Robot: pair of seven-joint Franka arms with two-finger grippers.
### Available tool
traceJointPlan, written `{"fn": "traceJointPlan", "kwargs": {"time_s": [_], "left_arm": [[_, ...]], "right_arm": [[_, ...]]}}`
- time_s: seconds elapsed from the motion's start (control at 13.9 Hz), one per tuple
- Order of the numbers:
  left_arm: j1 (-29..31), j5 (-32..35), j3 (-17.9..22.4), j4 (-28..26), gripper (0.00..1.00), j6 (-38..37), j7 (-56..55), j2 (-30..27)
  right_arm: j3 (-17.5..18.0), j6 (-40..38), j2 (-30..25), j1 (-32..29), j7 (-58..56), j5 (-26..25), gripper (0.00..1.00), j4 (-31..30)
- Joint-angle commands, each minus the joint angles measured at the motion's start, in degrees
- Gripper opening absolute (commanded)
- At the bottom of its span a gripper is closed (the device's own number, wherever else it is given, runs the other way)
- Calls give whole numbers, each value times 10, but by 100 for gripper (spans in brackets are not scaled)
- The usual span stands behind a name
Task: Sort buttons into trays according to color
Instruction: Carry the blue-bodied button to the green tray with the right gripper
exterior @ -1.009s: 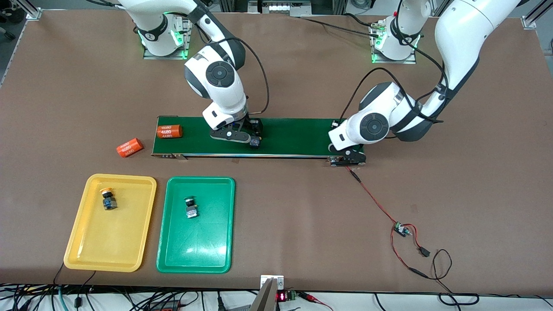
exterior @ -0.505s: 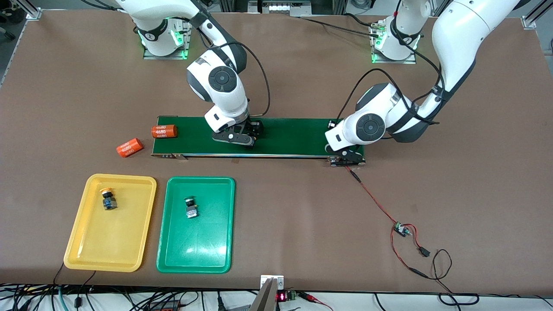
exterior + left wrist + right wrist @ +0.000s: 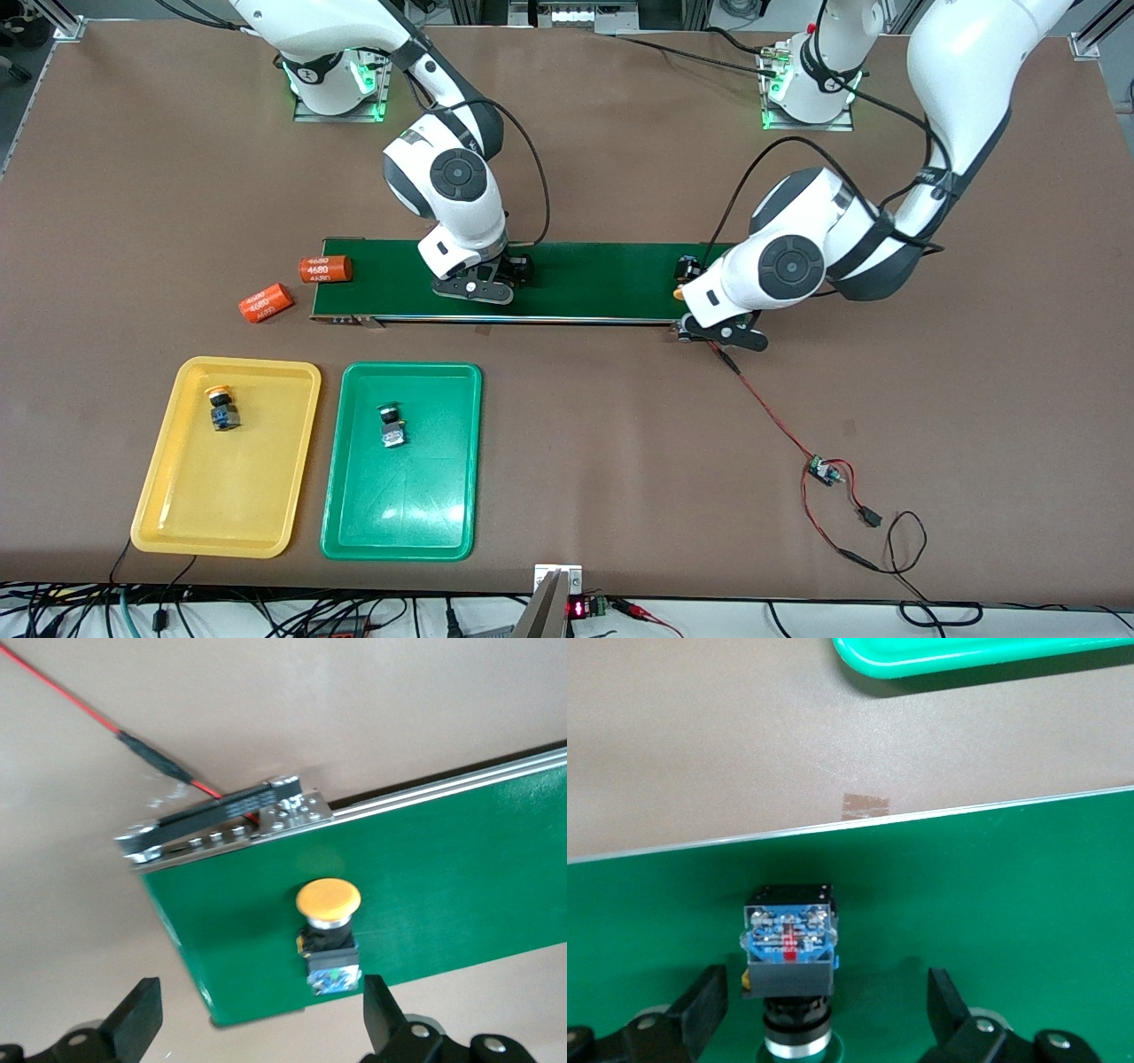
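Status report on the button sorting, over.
Left gripper open over belt end, yellow button lying below. Right gripper open around belt button. One button in each tray. Nothing blocking.

My table [image 3: 576,106] was a wide brown surface — evenly lit, aluminium framing [image 3: 53,19] at its corners, tangled cables [image 3: 266,611] strung along its near edge.

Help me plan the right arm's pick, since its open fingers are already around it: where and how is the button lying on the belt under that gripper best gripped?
Grip the button across its blocky black-and-blue body, coming straight down. It lies on its side on the conveyor belt, so the body's flat side faces probably suit the right gripper better than the round cap would.
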Motion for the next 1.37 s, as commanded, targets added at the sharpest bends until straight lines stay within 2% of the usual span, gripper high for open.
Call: {"fn": "traceJointPlan", "kwargs": {"time_s": [0.0, 0.14, 0.29, 0.5, 0.58, 0.65, 0.79, 0.87, 1.01, 1.15, 1.3], "left_arm": [[11, 17, 0, 34, 100, -42, -10, -34], [14, 17, 2, 98, 100, -97, -11, -35], [13, 17, 5, 154, 100, -151, -9, -30], [37, 14, 16, 180, 100, -164, -1, -30], [37, 7, 33, 181, 100, -162, -1, -40], [36, 5, 55, 181, 100, -162, -1, -57], [17, -1, 113, 180, 100, -162, 0, -92], [-4, -21, 160, 180, 100, -160, 6, -107], [-42, -106, 266, 179, 100, -150, 53, -125], [-70, -179, 352, 168, 100, -118, 117, -148], [-120, -194, 429, 158, 100, -111, 159, -170]], "right_arm": [[-4, -9, 9, 5, 12, -22, 96, 12], [-7, -8, 11, 5, 12, -24, 83, 12], [-7, -8, 12, 5, 11, -24, 64, 12], [-13, -8, 12, 3, 7, -24, 30, 13], [-17, -9, 11, 1, 3, -22, 22, 14], [-24, -10, 7, 0, -2, -17, 20, 16], [-33, -39, 4, -2, -6, -14, 15, 38], [-34, -71, 4, -4, -12, -13, 15, 60], [-42, -133, 4, -8, -46, -1, 15, 108], [-67, -173, 4, -12, -109, 45, 15, 158], [-84, -203, 9, -23, -168, 60, 15, 205]]}}
